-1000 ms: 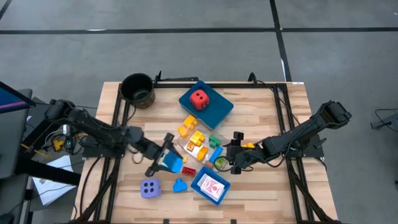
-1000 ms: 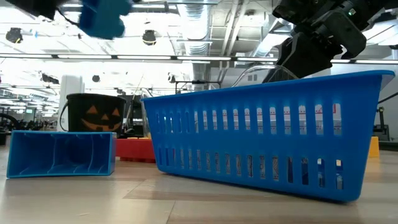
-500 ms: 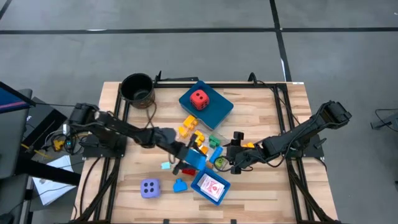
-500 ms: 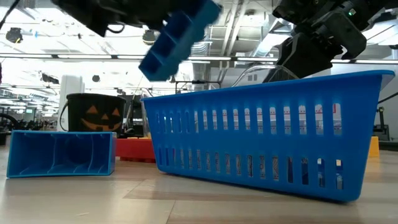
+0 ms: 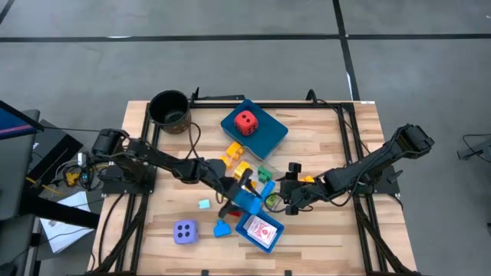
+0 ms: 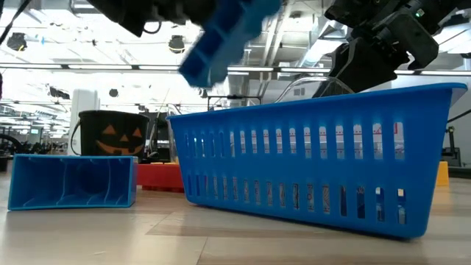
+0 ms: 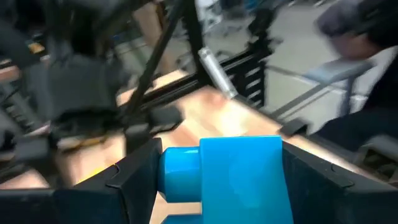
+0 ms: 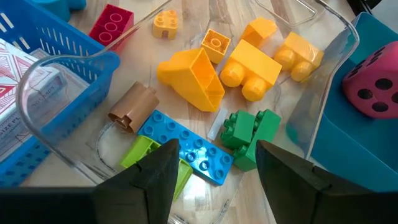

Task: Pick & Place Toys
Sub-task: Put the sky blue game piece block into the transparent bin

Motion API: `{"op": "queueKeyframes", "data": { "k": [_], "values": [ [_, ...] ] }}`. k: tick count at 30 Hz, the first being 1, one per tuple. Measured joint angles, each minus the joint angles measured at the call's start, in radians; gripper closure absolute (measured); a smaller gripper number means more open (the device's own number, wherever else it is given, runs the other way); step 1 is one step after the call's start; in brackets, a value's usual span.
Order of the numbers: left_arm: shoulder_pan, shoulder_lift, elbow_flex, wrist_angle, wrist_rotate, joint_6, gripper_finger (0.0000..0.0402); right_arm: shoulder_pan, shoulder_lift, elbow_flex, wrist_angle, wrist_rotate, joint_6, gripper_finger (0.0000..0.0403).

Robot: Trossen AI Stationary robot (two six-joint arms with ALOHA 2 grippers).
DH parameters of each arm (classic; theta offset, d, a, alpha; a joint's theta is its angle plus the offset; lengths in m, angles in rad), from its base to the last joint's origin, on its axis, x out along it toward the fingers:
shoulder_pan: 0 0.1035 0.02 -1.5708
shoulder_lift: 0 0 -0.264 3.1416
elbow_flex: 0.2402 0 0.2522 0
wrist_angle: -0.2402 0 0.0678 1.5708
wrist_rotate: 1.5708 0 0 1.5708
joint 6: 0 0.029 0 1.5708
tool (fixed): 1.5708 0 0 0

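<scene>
High view: wooden table (image 5: 322, 238) with bare planks along the lower right and far left; clutter packed at frame centre; dark round pot (image 5: 169, 110) at upper left of the tabletop; red die (image 5: 245, 122) on an upturned blue tray (image 5: 270, 132) at top centre; lavender die (image 5: 184, 231) at lower left, well apart from the pile; small blue basket (image 5: 247, 231) with a red-printed card (image 5: 262, 230) at lower centre, near the table's front edge; yellow bricks (image 5: 234, 156) and a green brick (image 5: 265, 173) between tray and basket. Left gripper (image 5: 235, 197) reaching from the left edge across to centre, clenched on a blue brick (image 5: 248, 201) just above the basket; right gripper (image 5: 287, 193) stretched in from the right, low beside the pile, jaws parted and holding nothing.

Low view: basket wall (image 6: 309, 177) filling the right half; a blue block (image 6: 72, 182) lying at lower left; pumpkin-faced pot (image 6: 110, 134) behind; held blue brick (image 6: 221, 35) tilted at the top, above the basket rim.

Left wrist view: blurred; blue brick (image 7: 239, 174) gripped between both dark fingers (image 7: 134, 177).

Right wrist view: parted fingers (image 8: 155, 171) over a clear dish; yellow bricks (image 8: 249, 59), green brick (image 8: 252, 134), long blue brick (image 8: 186, 148), brown piece (image 8: 132, 107), red brick (image 8: 111, 25); basket corner (image 8: 56, 62) at left; die (image 8: 376, 84) at right edge.
</scene>
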State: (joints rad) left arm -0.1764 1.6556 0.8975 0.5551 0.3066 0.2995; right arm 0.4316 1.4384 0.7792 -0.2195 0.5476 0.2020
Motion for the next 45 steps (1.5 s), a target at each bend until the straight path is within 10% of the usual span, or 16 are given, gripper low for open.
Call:
{"op": "queueKeyframes", "data": {
  "k": [45],
  "values": [
    [0.095, 0.103, -0.001, -0.024, -0.172, 0.251, 0.0137, 0.000, 0.000, -0.001, 0.011, -0.001, 0.000, 0.0198]
  ]
}}
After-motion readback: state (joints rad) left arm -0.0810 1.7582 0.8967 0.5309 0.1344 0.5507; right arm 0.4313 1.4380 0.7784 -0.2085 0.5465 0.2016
